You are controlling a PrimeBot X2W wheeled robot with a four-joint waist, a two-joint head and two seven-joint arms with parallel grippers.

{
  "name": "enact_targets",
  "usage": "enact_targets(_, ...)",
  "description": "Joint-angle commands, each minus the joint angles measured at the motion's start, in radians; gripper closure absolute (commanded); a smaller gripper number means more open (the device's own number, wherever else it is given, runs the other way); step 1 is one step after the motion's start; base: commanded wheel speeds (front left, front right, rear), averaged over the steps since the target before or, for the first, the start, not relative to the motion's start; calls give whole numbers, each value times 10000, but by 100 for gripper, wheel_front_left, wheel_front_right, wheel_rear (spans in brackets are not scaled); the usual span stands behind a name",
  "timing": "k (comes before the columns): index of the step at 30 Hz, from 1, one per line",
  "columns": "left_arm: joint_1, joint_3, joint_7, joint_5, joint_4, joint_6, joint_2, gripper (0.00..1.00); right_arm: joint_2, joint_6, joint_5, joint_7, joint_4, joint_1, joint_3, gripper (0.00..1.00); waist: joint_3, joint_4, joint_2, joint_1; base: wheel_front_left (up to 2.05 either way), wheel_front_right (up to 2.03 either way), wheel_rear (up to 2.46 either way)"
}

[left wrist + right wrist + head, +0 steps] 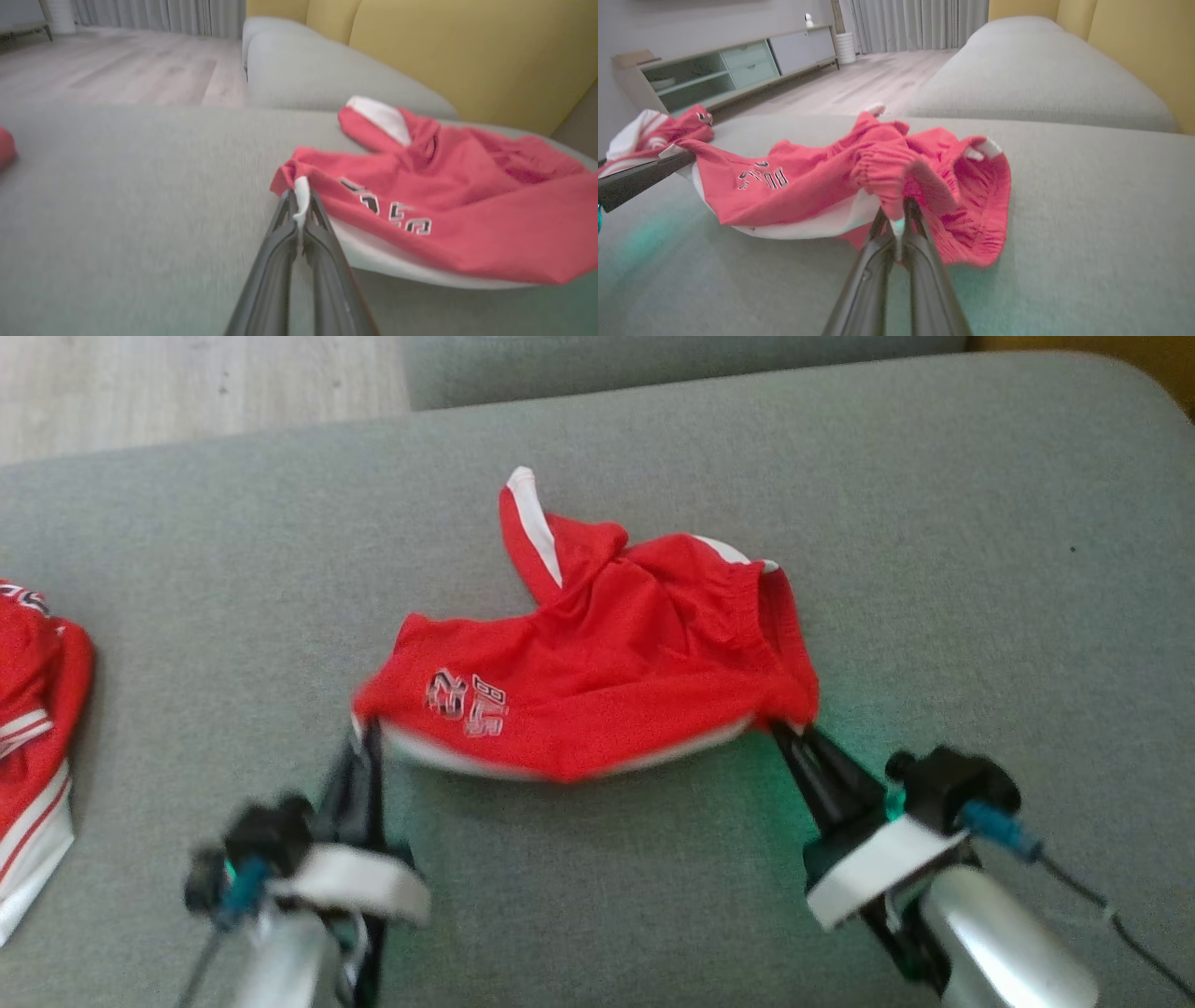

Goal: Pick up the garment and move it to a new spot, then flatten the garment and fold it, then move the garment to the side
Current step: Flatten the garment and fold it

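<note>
The garment (597,663) is a pair of red shorts with white trim and a printed logo, crumpled in the middle of a grey cushion. My left gripper (366,728) is shut on its near left corner; in the left wrist view the white hem is pinched between the fingertips of the left gripper (299,210). My right gripper (789,728) is shut on the near right corner at the waistband, and the right wrist view shows red cloth (859,182) clamped at the right gripper (896,219). The near edge of the garment (444,205) hangs a little off the cushion between the two grips.
Another red and white garment (33,737) lies at the cushion's far left edge. A second grey cushion (653,364) sits behind, with wooden floor (187,387) at the back left. A yellow sofa back (467,51) rises on the right. A low cabinet (724,70) stands across the room.
</note>
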Motion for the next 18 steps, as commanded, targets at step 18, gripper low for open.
enact_targets(18,-4617,955,1490,648,-4775,-351,2396,100,-1806,-9,3672,1036,-3799,-4070,-758,100,-740,469,0,0,0,0,0)
